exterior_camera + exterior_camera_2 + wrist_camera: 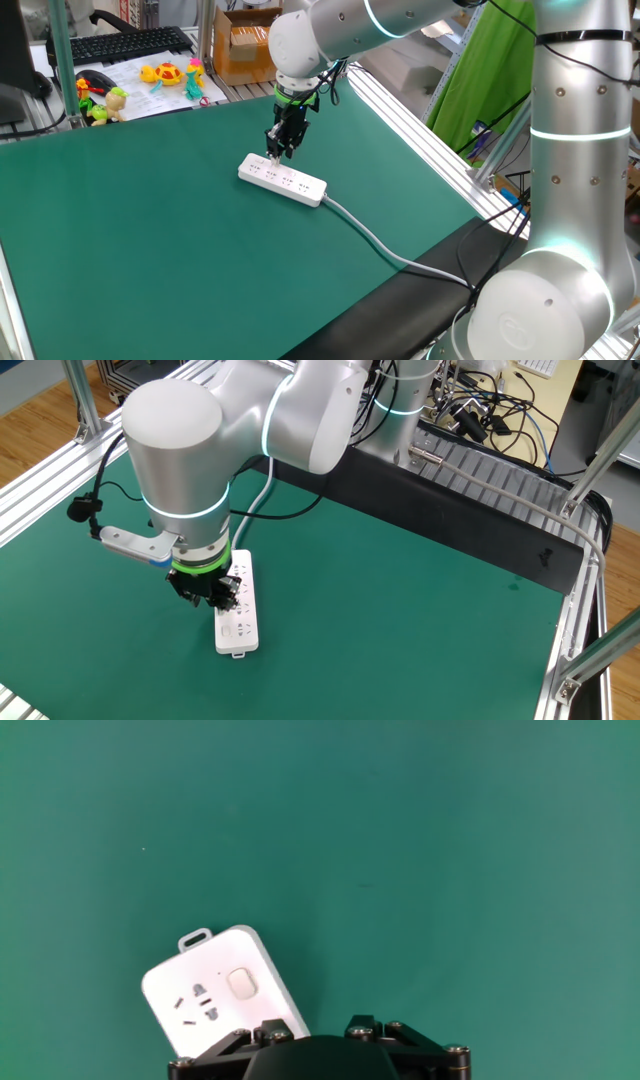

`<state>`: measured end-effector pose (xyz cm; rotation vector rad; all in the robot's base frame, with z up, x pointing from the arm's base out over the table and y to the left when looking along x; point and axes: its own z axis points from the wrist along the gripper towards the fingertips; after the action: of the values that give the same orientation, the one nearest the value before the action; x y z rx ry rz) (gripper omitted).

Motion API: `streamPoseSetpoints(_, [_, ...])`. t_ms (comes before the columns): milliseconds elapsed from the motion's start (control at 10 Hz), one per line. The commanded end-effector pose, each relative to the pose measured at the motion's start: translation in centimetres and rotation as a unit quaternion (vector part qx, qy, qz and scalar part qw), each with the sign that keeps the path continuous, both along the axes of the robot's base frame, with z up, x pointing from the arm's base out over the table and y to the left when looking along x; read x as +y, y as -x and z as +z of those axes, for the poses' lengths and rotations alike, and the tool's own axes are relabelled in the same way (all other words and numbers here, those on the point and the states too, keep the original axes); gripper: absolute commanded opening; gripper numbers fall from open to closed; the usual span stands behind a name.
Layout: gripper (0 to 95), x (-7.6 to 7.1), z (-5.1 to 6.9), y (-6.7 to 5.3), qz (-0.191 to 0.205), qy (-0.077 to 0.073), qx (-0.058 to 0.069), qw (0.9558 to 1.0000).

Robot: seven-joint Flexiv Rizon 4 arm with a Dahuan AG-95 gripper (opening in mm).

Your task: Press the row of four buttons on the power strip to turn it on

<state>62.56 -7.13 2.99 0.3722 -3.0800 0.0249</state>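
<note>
While the hand point(281, 150) stands on the power strip point(283, 180), finger spacing undeterminable, press straight down on the second button from the end, avoiding sideways load.

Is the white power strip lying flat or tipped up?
Flat. The power strip lies on the green table, sockets facing up.

Two fixed views, opposite sides, share power strip point(282, 179); hand view close, straight down.
</note>
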Motion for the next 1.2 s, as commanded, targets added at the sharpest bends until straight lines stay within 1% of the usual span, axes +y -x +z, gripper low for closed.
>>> streamPoseSetpoints(100, [38.0,0.0,-1.9,0.3,-0.002,0.002,-0.002,1.0000])
streamPoseSetpoints(500, [38.0,0.2,-2.0,0.8,-0.004,0.003,-0.004,1.0000])
streamPoseSetpoints(700, [38.0,0.1,-2.0,0.9,-0.007,0.005,-0.004,1.0000])
streamPoseSetpoints(900, [38.0,0.2,-1.3,0.9,-0.010,0.005,-0.004,0.9999])
streamPoseSetpoints(1100, [38.0,0.7,-0.4,0.7,-0.010,0.015,-0.002,0.9998])
streamPoseSetpoints(1200, [38.0,0.7,-0.2,0.6,-0.009,0.015,-0.002,0.9998])
